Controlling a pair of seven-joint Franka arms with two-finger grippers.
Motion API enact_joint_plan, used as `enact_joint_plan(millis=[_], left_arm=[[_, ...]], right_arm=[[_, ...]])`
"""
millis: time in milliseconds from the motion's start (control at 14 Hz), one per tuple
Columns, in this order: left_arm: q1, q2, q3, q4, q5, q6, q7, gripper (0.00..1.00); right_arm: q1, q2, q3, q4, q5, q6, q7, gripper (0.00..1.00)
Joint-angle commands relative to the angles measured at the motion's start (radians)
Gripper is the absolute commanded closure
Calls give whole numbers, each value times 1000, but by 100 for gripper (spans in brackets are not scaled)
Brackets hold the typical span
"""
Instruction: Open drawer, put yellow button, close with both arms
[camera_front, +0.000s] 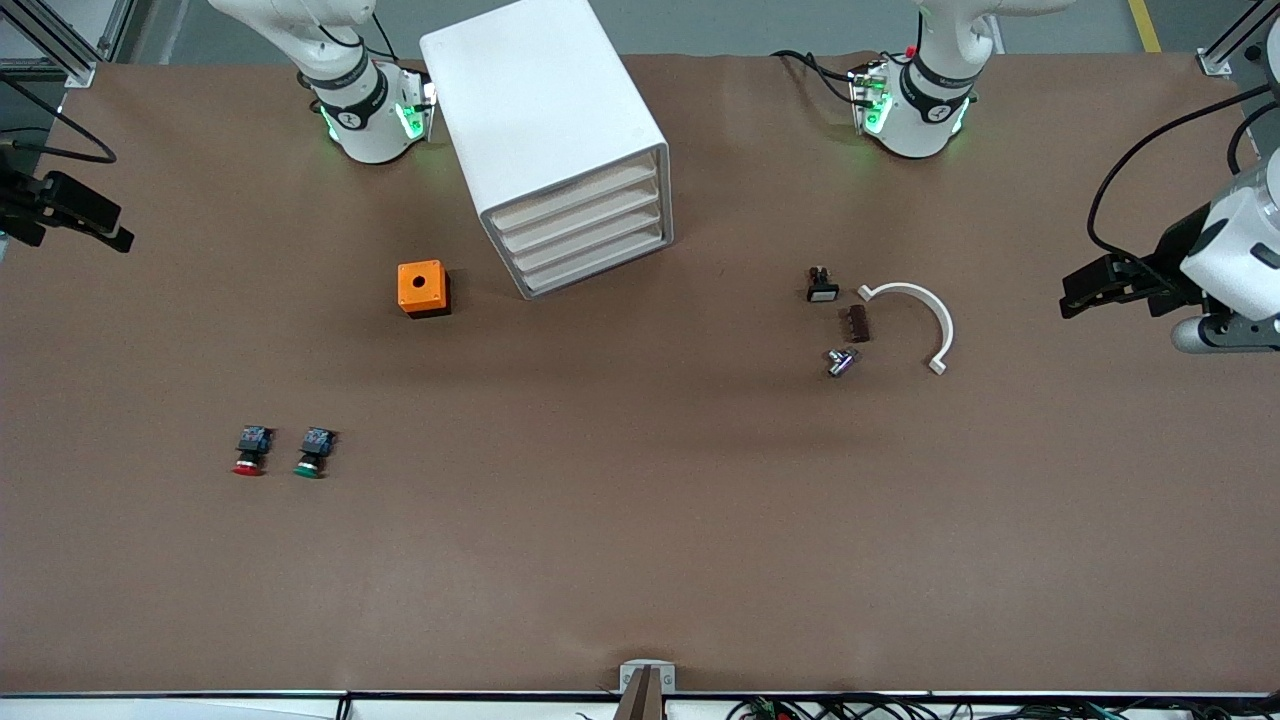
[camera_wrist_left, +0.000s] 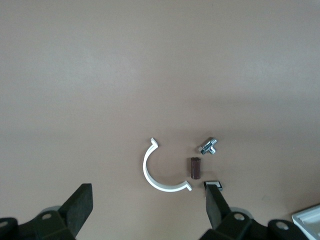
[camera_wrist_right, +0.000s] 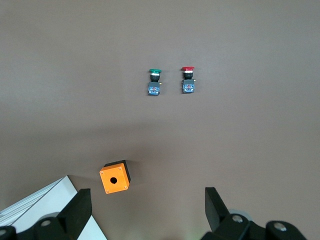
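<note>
Here, four closed drawers (camera_front: 585, 228), two buttons (camera_front: 283, 452), both tools (camera_wrist_left: 150, 207) (camera_wrist_right: 147, 210) spread apart, holding nothing.

The front view looks down from high across the table (camera_front: 640, 560), facing both bases; each wrist view looks down from well above; the left shares the white half-ring clamp (camera_wrist_left: 159, 175) (camera_front: 920, 315); the right shares the orange box (camera_wrist_right: 115, 177) (camera_front: 423, 288).

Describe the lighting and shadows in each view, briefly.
Front view: even overhead light, soft shadows beside the white cabinet and orange box, green glow at both arm bases. Left wrist view: a broad dim band of shadow crosses the table above the white half-ring clamp. Right wrist view: soft shadow surrounds the orange box; red-capped button and green-capped button stay sharp.
</note>
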Motion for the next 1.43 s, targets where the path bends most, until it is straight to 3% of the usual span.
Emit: enact_joint_plan(millis=[0, 1357], left_arm=[[-5, -151, 3, -192, 19, 83, -11, 0], [18, -117, -9, -131, 19, 85, 20, 0]], right_arm=[[-20, 7, 12, 22, -13, -9, -13, 0], [-23, 10, 12, 27, -10, -9, -11, 0]])
